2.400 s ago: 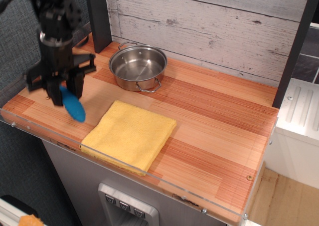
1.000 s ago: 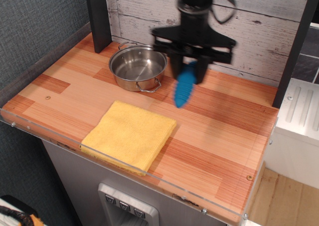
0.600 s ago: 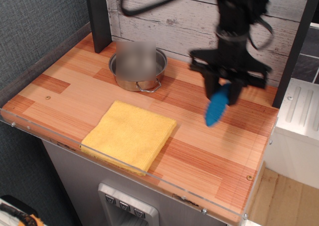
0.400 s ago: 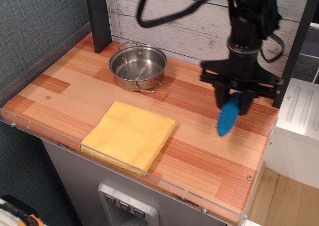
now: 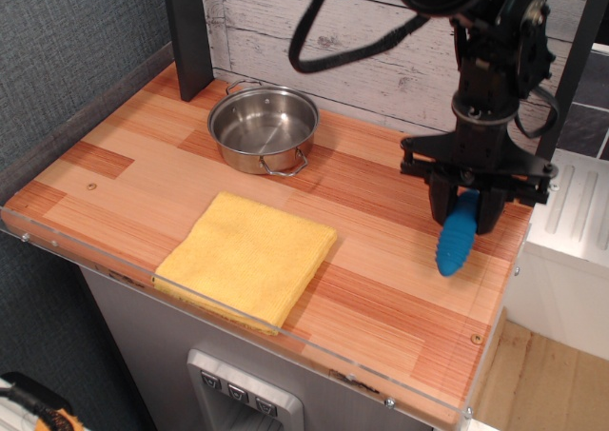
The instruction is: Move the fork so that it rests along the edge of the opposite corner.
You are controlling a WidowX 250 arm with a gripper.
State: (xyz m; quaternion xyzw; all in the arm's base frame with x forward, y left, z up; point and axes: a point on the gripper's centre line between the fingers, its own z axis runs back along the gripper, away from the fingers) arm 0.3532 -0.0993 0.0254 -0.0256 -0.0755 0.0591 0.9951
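The gripper [image 5: 466,214] is clamped on the fork [image 5: 457,240], with both black fingers [image 5: 443,203] closed around the upper part of the ribbed blue handle. The fork hangs nearly upright, handle end pointing down toward 6 o'clock and tilted slightly left. Its metal head is hidden between the fingers. The handle tip is close above the striped wood countertop [image 5: 381,288]; whether it touches cannot be determined.

The fork sits at the 3 o'clock side of the countertop, near the right side rim [image 5: 509,288] and just in front of the thin black post [image 5: 566,88], which stands at about 2 o'clock.

The steel pot [image 5: 264,128] stands at about 11 o'clock, near the whitewashed plank wall [image 5: 362,31]. The folded yellow cloth [image 5: 248,256] lies at 7 o'clock, near the front edge. Both are well apart from the gripper.
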